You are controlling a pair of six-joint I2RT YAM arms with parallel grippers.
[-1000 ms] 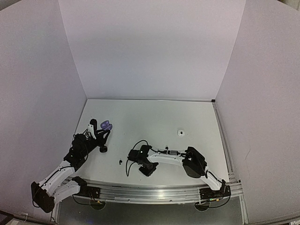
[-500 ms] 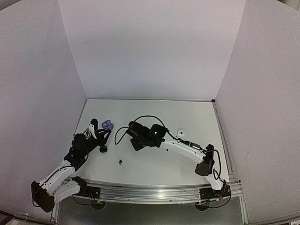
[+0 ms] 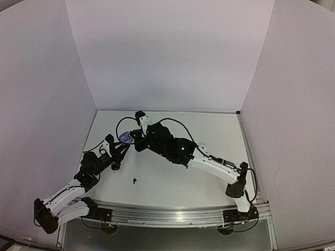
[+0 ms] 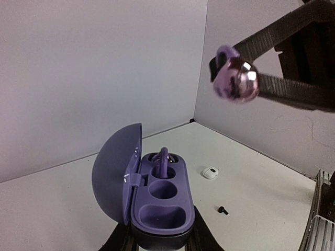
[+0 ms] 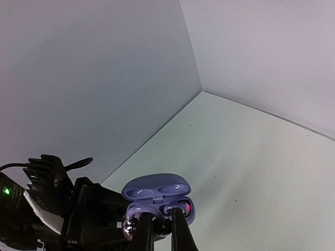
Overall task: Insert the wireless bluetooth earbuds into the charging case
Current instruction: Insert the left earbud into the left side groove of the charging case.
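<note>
My left gripper (image 4: 159, 239) is shut on the base of a purple charging case (image 4: 159, 201) with its lid open to the left. One purple earbud (image 4: 163, 157) sits in the case's far slot; the near slots are empty. My right gripper (image 4: 230, 73) is shut on a shiny lavender earbud (image 4: 236, 79), held in the air above and to the right of the case. In the right wrist view the earbud (image 5: 130, 226) hangs just in front of the open case (image 5: 157, 194). In the top view the case (image 3: 124, 138) and right gripper (image 3: 135, 142) meet at the table's left.
A tiny black object (image 4: 223, 210) lies on the table, also in the top view (image 3: 135, 181). A small white case (image 4: 210, 172) lies farther right. White walls enclose the table on three sides. The right arm (image 3: 209, 163) stretches across the middle.
The right arm has swung from the near middle of the table up and left to the purple case. The left gripper has shifted the case slightly right.
</note>
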